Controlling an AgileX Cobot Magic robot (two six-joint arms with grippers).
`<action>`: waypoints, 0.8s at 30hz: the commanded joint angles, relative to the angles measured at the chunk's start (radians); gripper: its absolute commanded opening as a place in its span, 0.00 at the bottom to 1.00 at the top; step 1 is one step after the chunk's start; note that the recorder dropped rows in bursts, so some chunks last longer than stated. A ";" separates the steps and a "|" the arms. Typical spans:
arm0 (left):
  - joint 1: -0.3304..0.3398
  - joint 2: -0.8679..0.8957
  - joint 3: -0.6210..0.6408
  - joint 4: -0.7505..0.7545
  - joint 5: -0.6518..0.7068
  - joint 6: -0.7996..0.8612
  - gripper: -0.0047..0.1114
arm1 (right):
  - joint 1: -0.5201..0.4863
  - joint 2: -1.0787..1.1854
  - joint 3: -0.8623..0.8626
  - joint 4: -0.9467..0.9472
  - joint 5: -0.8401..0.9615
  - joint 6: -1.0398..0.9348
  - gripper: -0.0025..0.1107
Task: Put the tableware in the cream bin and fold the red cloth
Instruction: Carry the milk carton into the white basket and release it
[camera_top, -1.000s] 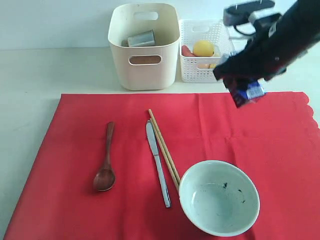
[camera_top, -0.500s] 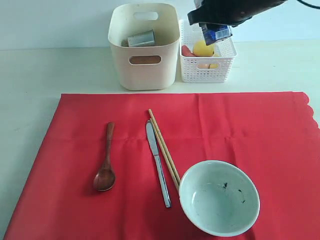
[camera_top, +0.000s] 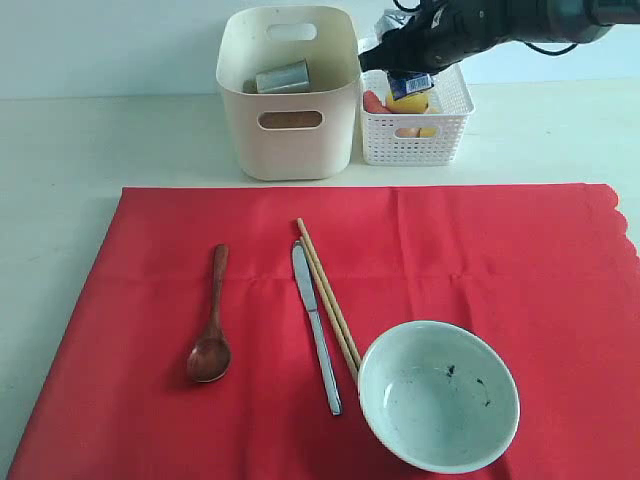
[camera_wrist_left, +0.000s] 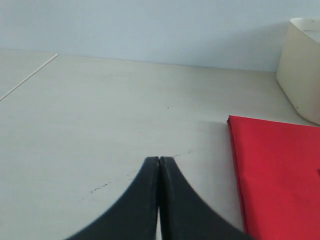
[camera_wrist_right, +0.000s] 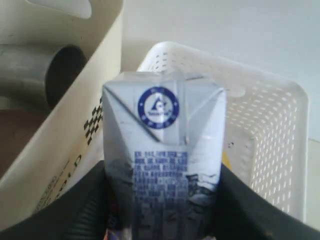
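The red cloth (camera_top: 330, 330) lies flat and carries a wooden spoon (camera_top: 211, 322), a steel knife (camera_top: 315, 325), chopsticks (camera_top: 328, 295) and a pale bowl (camera_top: 438, 394). Behind it stands the cream bin (camera_top: 288, 95) with a steel cup (camera_top: 281, 77) lying inside; the cup (camera_wrist_right: 30, 72) also shows in the right wrist view. My right gripper (camera_top: 408, 62) is shut on a blue-and-white milk carton (camera_wrist_right: 162, 150), held over the white lattice basket (camera_top: 445, 125). My left gripper (camera_wrist_left: 159, 161) is shut and empty over bare table, left of the cloth's edge (camera_wrist_left: 270, 170). The plate is not visible.
The white lattice basket (camera_wrist_right: 260, 130) holds a yellow fruit and other food. The cream bin's wall (camera_wrist_right: 65, 145) stands right beside the carton. Pale table (camera_top: 120, 140) surrounds the cloth.
My right arm has carried the milk carton from above the cloth's far right part up and left, to over the lattice basket. Nothing on the cloth has moved.
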 joint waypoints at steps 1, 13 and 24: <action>0.002 -0.006 -0.001 0.003 -0.004 -0.007 0.05 | -0.005 0.014 -0.026 -0.005 -0.063 0.084 0.13; 0.002 -0.006 -0.001 0.003 -0.004 -0.007 0.05 | -0.005 -0.007 -0.026 -0.005 -0.017 0.106 0.63; 0.002 -0.006 -0.001 0.003 -0.004 -0.007 0.05 | -0.005 -0.190 -0.026 0.012 0.367 0.082 0.64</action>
